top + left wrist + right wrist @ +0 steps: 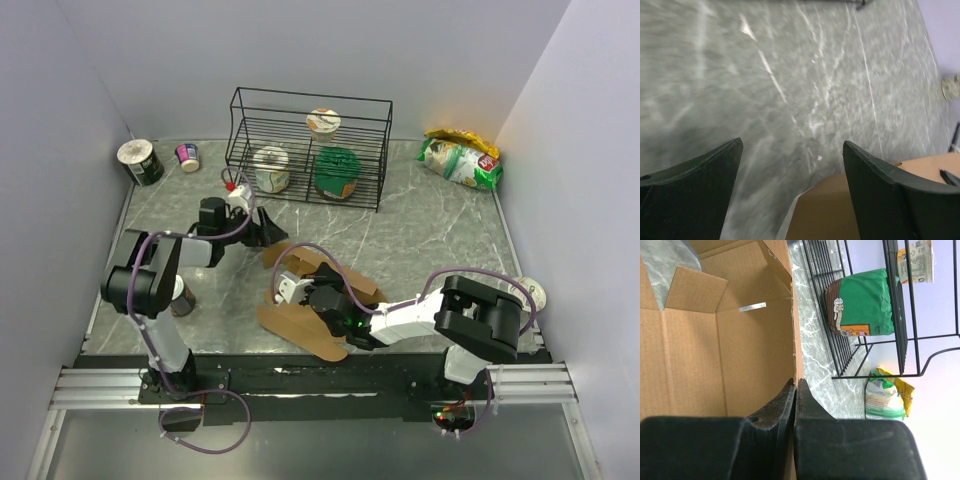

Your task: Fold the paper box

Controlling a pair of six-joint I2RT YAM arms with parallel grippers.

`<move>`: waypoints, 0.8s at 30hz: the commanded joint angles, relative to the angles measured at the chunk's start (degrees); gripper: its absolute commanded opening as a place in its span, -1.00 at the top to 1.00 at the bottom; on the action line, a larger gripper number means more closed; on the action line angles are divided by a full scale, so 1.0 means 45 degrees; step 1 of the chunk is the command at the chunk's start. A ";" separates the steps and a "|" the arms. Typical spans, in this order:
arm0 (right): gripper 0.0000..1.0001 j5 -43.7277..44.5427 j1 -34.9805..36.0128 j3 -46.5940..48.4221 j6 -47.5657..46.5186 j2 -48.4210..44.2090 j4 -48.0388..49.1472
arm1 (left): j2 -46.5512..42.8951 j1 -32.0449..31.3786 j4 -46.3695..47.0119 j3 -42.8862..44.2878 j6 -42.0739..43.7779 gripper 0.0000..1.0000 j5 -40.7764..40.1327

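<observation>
The paper box (pixel 305 328) lies partly opened on the marbled counter (pixel 430 230), close to the middle of its near edge, with brown flaps spread flat and one wall raised. The right tool (pixel 795 382) is pinched narrow on the edge of that raised wall, one finger against the inner face of the cardboard and the other outside it. The left tool (pixel 792 142) stands wide and holds nothing, over bare counter just past the box's far left side; a corner of cardboard shows low between its fingers. Near the far edge a black wire rack (pixel 372 150) holds a green-wrapped bowl (pixel 337 172) and two paper cups. A snack bag (pixel 460 158) lies in the far right corner, and a dark cylindrical container (pixel 140 160) stands upright in the far left corner
</observation>
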 commanded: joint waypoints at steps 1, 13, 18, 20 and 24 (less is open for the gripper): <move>1.00 -0.1184 0.0117 0.0092 0.1046 -0.0001 -0.0998 | 0.0983 -0.0327 0.0484 0.0673 0.0229 -0.73 0.1373; 1.00 -0.1106 0.0117 0.0111 0.0929 0.0175 -0.0959 | 0.0441 -0.0600 0.0893 -0.0633 0.0190 -0.51 0.2723; 1.00 -0.1028 0.0117 0.0209 0.0889 0.0175 -0.1096 | -0.0340 -0.0951 0.1518 -0.1610 0.0032 -0.49 0.2606; 1.00 -0.1027 0.0117 0.0267 0.0929 0.0136 -0.1213 | -0.0634 -0.1088 0.1656 -0.1825 0.0051 -0.50 0.2587; 1.00 -0.0775 0.0117 0.0346 0.0948 0.0175 -0.1311 | -0.0985 -0.1205 0.1423 -0.2002 0.0149 -0.50 0.2470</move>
